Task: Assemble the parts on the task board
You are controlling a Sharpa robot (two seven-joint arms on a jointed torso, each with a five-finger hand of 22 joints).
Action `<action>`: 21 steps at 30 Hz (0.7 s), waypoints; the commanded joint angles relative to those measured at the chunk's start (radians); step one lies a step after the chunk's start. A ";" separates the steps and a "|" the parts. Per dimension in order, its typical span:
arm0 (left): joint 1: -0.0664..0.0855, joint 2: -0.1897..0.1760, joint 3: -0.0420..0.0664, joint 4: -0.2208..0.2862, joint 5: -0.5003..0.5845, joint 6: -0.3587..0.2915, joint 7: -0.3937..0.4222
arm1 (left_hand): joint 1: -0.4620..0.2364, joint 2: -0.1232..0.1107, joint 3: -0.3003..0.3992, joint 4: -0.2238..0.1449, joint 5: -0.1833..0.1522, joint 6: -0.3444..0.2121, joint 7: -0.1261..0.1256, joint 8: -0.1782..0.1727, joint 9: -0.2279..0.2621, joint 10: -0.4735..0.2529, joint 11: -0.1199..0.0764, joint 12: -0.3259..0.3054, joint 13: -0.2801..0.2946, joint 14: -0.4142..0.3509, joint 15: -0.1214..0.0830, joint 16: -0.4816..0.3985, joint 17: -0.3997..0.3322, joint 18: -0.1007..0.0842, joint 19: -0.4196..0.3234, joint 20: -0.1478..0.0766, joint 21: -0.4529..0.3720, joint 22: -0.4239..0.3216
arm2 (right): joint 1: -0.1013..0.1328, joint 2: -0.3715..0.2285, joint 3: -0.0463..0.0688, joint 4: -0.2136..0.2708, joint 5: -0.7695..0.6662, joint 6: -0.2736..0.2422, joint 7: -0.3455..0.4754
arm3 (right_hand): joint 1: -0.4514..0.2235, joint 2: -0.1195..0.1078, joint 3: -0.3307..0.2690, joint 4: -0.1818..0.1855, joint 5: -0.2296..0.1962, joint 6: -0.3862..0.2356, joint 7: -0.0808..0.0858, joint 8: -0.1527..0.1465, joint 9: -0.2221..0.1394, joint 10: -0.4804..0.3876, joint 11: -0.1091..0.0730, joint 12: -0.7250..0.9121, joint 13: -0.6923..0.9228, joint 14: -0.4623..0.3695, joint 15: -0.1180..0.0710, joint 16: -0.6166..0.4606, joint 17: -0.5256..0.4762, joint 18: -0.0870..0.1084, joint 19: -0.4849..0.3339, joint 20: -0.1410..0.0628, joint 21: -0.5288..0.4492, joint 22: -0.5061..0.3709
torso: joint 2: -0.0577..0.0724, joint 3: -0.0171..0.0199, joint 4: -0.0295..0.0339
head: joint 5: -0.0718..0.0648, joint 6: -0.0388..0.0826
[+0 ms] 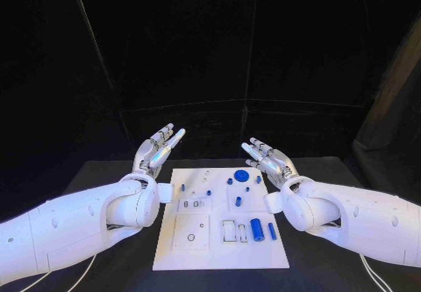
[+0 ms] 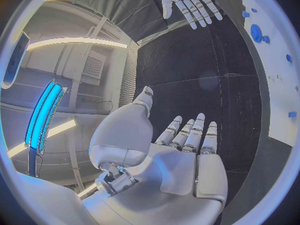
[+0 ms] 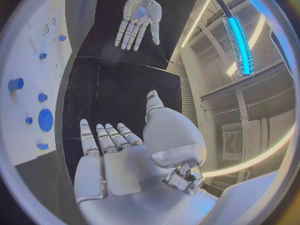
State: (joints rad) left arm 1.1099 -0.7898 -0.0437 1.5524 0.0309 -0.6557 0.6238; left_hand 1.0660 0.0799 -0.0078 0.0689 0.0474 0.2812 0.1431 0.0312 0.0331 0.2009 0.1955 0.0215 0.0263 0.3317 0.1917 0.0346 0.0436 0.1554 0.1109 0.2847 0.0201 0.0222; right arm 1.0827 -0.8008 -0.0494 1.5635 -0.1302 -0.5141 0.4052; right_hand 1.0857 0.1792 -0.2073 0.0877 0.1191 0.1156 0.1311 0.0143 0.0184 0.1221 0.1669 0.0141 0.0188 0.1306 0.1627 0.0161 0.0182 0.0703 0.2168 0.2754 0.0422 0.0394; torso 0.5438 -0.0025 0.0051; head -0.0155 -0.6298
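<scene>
Nearest, the blue cylinder (image 1: 257, 229) lies on the task board (image 1: 219, 258): small, rigid, likely light and slick, so pinch across its middle. Left hand (image 1: 156, 152) and right hand (image 1: 268, 158) hover alongside, fingers spread, holding nothing.

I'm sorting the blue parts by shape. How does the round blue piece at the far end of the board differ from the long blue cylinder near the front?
The round blue piece is a flat disc; the long blue cylinder is an elongated rod lying on its side. The disc sits at the far end of the task board, between the two hands; the cylinder lies toward the near end, beside a thinner blue rod. Both are blue and untouched.
</scene>
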 commanded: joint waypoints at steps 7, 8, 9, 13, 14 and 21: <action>0.002 -0.031 0.001 0.006 0.013 0.071 0.046 | 0.017 0.002 0.014 0.002 0.005 0.047 0.119 0.008 0.005 0.056 0.034 0.012 0.006 0.126 0.025 0.033 0.017 -0.007 0.057 0.008 0.027 0.014 | 0.009 -0.034 -0.004 -0.040 -0.205 0.087 -0.012 | 0.248 0.005 0.047 -0.184 0.020 0.339 0.144 0.074 0.042 0.465 0.085 0.101 0.047 0.496 0.065 0.108 0.047 0.058 0.311 0.015 0.144 0.070 | 0.002 -0.0015 -0.0006 | -0.010 0.011; 0.002 -0.034 0.001 0.007 0.014 0.078 0.045 | 0.021 0.002 0.016 0.000 0.003 0.064 0.128 0.011 0.006 0.079 0.042 0.015 0.008 0.169 0.031 0.044 0.023 -0.014 0.075 0.010 0.034 0.018 | 0.009 -0.037 -0.004 -0.045 -0.225 0.080 -0.009 | 0.265 0.001 0.054 -0.201 0.020 0.409 0.140 0.091 0.050 0.576 0.074 0.128 0.057 0.595 0.055 0.131 0.055 0.069 0.369 0.015 0.170 0.081 | 0.003 -0.0020 0.0006 | -0.012 0.012; 0.002 -0.037 0.001 0.008 0.014 0.084 0.044 | 0.024 0.002 0.018 -0.002 0.005 0.083 0.135 0.014 0.008 0.109 0.050 0.021 0.011 0.221 0.037 0.060 0.031 -0.018 0.100 0.010 0.044 0.024 | 0.010 -0.039 -0.004 -0.048 -0.239 0.075 -0.007 | 0.272 -0.001 0.057 -0.212 0.020 0.452 0.136 0.100 0.054 0.636 0.067 0.140 0.059 0.648 0.048 0.141 0.056 0.077 0.392 0.015 0.181 0.085 | 0.004 -0.0024 0.0014 | -0.012 0.013; 0.002 -0.053 0.001 0.022 -0.001 0.127 0.038 | 0.061 0.004 0.027 -0.025 0.005 0.303 0.137 0.060 0.031 0.502 0.049 0.116 0.049 0.508 0.009 0.171 0.071 0.007 0.519 0.005 0.224 0.112 | 0.023 -0.043 -0.003 -0.069 -0.317 0.064 -0.005 | 0.299 -0.006 0.075 -0.258 0.046 0.670 0.114 0.139 0.068 0.775 0.034 0.162 0.053 0.796 0.008 0.167 0.054 0.112 0.482 0.011 0.225 0.095 | 0.020 -0.0028 0.0009 | -0.013 0.025; 0.002 -0.058 0.001 0.028 -0.012 0.138 0.035 | 0.068 0.004 0.028 -0.029 0.005 0.365 0.134 0.075 0.037 0.565 0.039 0.134 0.053 0.542 -0.001 0.183 0.074 0.016 0.550 0.004 0.238 0.116 | 0.027 -0.043 -0.003 -0.074 -0.340 0.063 -0.007 | 0.300 -0.007 0.077 -0.266 0.051 0.704 0.110 0.142 0.068 0.794 0.027 0.161 0.050 0.820 0.002 0.168 0.053 0.114 0.497 0.009 0.232 0.096 | 0.026 -0.0025 0.0004 | -0.013 0.029; 0.002 -0.090 0.001 0.075 -0.062 0.186 0.022 | 0.116 -0.003 0.028 -0.065 0.005 0.593 0.097 0.109 0.043 0.730 -0.006 0.162 0.045 0.699 -0.049 0.207 0.095 0.032 0.699 -0.025 0.287 0.118 | 0.070 -0.042 -0.002 -0.109 -0.524 0.088 -0.045 | 0.291 0.000 0.088 -0.323 0.052 0.797 0.086 0.120 0.050 0.904 -0.002 0.127 0.043 0.949 -0.033 0.157 0.052 0.116 0.581 -0.022 0.264 0.095 | 0.063 -0.0031 0.0053 | -0.022 0.047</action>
State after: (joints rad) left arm 1.1102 -0.8759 -0.0437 1.6157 0.0124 -0.5327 0.6428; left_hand 1.1705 0.0767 0.0206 0.0116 0.0472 0.8628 0.2152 0.1393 0.0781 0.9172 0.1937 0.1810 0.0722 1.0164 0.1466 0.2381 0.1356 0.1709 0.7928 0.2646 0.3006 0.1395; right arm 1.1451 -0.8450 -0.0529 1.4608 -0.4988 -0.4364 0.3755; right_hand 1.3542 0.1751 -0.1356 -0.1720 0.1585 0.7612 0.1925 0.1274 0.0720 0.8685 0.1905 0.1456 0.0623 0.9086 0.1612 0.1611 0.0663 0.1637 0.6906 0.2743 0.2616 0.1268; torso 0.5849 -0.0051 0.0075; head -0.0353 -0.5876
